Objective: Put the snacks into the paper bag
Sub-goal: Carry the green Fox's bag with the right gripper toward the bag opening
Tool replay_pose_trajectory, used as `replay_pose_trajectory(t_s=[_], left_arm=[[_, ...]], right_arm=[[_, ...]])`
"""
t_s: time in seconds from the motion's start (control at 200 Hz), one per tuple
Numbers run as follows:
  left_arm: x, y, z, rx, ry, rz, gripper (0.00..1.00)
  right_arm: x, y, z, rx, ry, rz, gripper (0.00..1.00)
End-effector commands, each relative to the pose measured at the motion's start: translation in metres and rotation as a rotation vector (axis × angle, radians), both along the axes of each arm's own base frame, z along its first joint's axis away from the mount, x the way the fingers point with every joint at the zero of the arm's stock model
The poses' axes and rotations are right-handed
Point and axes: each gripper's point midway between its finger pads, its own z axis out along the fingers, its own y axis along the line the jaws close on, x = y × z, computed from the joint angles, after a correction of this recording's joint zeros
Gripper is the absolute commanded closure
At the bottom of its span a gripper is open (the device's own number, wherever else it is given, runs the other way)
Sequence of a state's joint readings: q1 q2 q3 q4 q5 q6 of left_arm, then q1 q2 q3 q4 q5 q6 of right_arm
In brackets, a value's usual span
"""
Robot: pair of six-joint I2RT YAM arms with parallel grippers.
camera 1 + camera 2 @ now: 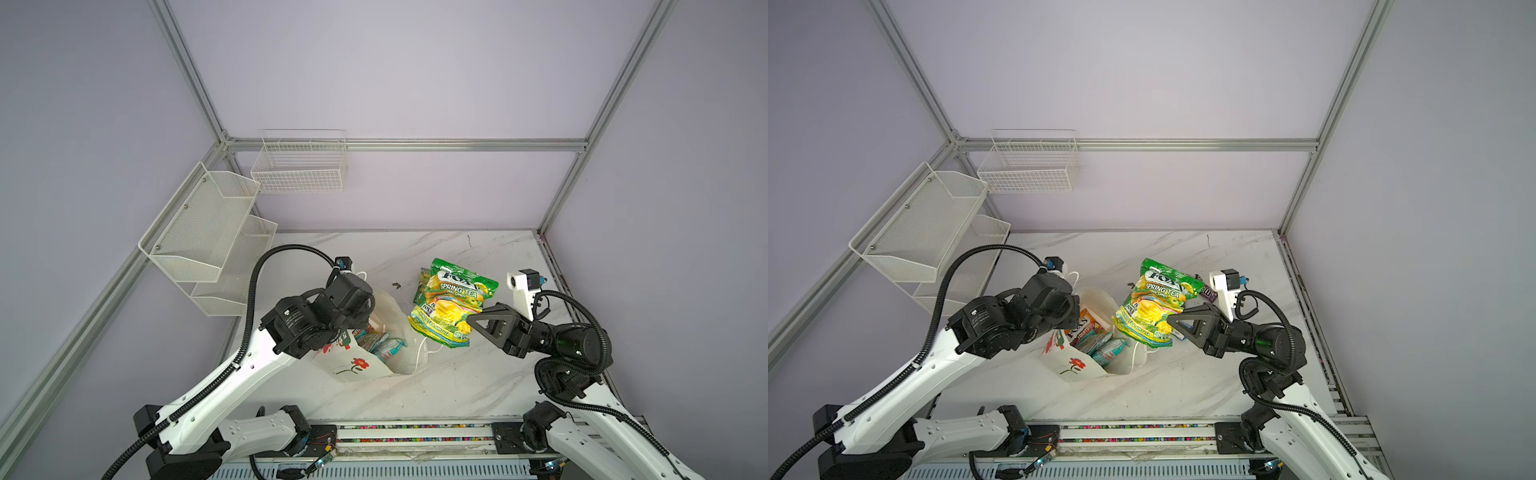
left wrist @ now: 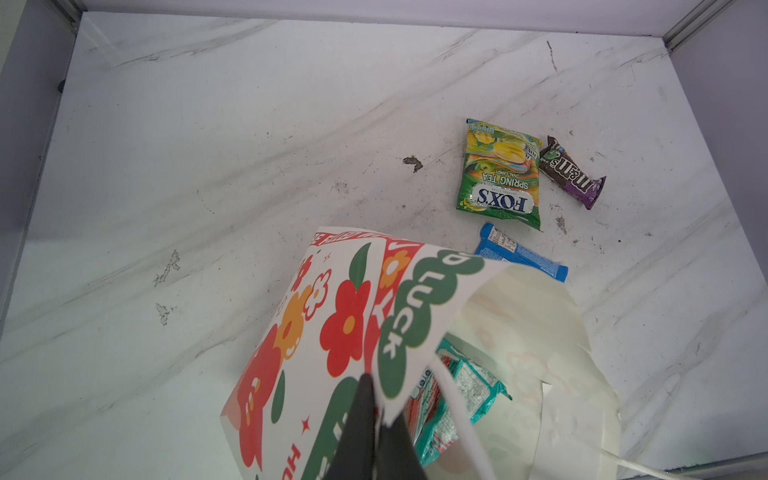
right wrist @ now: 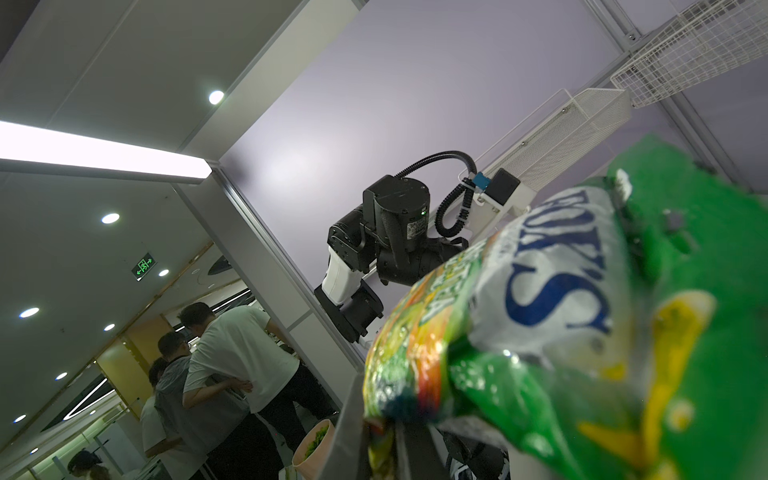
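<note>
The white paper bag [image 1: 357, 368] with red flowers leans on the marble table, its mouth upward. My left gripper [image 2: 376, 386] is shut on its rim by the green label. Teal packets [image 2: 465, 386] and an orange-pink one [image 1: 1086, 328] lie inside. My right gripper [image 1: 473, 322] is shut on the lower edge of a green-yellow Spring Tea packet [image 1: 451, 307], holding it in the air just right of the bag's mouth. On the table beyond lie a second green-yellow packet [image 2: 498, 174], a dark M&M's packet [image 2: 571, 172] and a blue bar wrapper [image 2: 519, 253].
A white wire basket [image 1: 299, 166] hangs on the back wall and a two-tier mesh shelf [image 1: 208, 232] on the left wall. Aluminium frame posts stand at the table's corners. The arm bases' rail [image 1: 415, 432] runs along the front edge.
</note>
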State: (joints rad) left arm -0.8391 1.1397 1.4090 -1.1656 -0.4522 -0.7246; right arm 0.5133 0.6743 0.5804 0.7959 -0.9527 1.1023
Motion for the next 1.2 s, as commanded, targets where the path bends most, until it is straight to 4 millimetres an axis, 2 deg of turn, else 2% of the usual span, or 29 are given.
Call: replay_pose_trajectory(t_s=[0.0, 0.28, 0.605, 0.93, 1.195], left_arm=[[0.008, -0.007, 0.019, -0.086, -0.071, 0.015, 1.0], [0.007, -0.007, 0.018, -0.084, -0.069, 0.015, 1.0], [0.008, -0.007, 0.017, -0.08, -0.069, 0.016, 1.0], [0.006, -0.005, 0.018, -0.083, -0.072, 0.016, 1.0], [0.004, -0.001, 0.018, -0.085, -0.078, 0.02, 1.0]], right_arm=[[-0.005, 0.0, 0.021, 0.032, -0.084, -0.034, 1.0], [0.02, 0.021, 0.001, -0.127, -0.058, -0.154, 1.0], [0.03, 0.045, -0.021, -0.258, -0.053, -0.222, 1.0], [0.023, 0.088, -0.044, -0.431, -0.09, -0.267, 1.0], [0.016, 0.114, -0.06, -0.565, -0.139, -0.321, 1.0]])
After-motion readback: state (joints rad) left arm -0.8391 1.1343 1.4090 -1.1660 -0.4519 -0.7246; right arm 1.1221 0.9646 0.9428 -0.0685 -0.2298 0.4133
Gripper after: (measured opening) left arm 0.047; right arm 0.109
